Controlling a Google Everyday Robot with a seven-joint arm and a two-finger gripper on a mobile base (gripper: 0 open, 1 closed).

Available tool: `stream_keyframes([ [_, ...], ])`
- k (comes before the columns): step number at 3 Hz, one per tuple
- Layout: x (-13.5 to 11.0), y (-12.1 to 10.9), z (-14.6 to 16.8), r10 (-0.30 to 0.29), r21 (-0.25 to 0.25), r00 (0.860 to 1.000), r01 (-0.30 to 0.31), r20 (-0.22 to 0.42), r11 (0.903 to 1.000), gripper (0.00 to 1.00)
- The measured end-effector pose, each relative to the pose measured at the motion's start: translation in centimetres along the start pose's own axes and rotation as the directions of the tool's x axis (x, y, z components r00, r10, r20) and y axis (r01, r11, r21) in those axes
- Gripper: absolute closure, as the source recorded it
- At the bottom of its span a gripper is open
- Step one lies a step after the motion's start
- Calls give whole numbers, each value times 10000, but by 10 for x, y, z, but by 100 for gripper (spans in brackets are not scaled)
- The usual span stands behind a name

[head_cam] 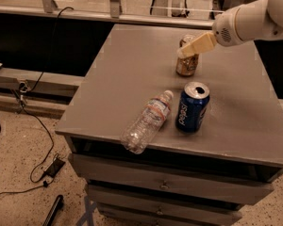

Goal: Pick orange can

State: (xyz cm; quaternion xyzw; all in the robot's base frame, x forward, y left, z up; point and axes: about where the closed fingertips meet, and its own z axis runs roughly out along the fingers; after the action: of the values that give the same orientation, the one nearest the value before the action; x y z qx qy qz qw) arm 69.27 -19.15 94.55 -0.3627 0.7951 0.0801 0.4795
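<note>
The grey cabinet (132, 69) is taking up most of the view, its flat top carrying three drinks and its drawers (165, 185) sitting shut below. The robot's white arm (247, 20) is hanging in from the upper right, over the far side of the top.

Near the front edge a clear plastic bottle (147, 121) is lying on its side, cap pointing towards the back. Just beside it on the right a blue can (192, 107) is standing upright.

Behind that, well clear of both, the orange can (186, 66) is standing upright on the tabletop, towards the back right. Nothing is lifting it; its base looks to be resting flat on the surface.

The gripper (191, 47) is showing as one pale tan wedge crossing in front of the can's upper part. I cannot tell whether it is touching the can or just passing before it. Whether it is spread or pressed together I cannot tell either.

So I'm judging the job as barely begun: the approach is bringing the gripper right up to the correct can, but no hold is showing. Closing around it and raising it off the top are not yet done.
</note>
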Motion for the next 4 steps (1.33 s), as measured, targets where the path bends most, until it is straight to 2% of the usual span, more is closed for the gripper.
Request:
stream_keyframes([
  [1,-3,-10,19,521,147,9971,-530,553,9985,0],
  [2,1,-17,33,991,72,9924,-999,730,9950,18],
  [3,7,-21,41,1258,-29,9898,-1259,662,9920,41],
  [4,5,-21,45,1211,-130,9919,-1207,381,9926,65],
])
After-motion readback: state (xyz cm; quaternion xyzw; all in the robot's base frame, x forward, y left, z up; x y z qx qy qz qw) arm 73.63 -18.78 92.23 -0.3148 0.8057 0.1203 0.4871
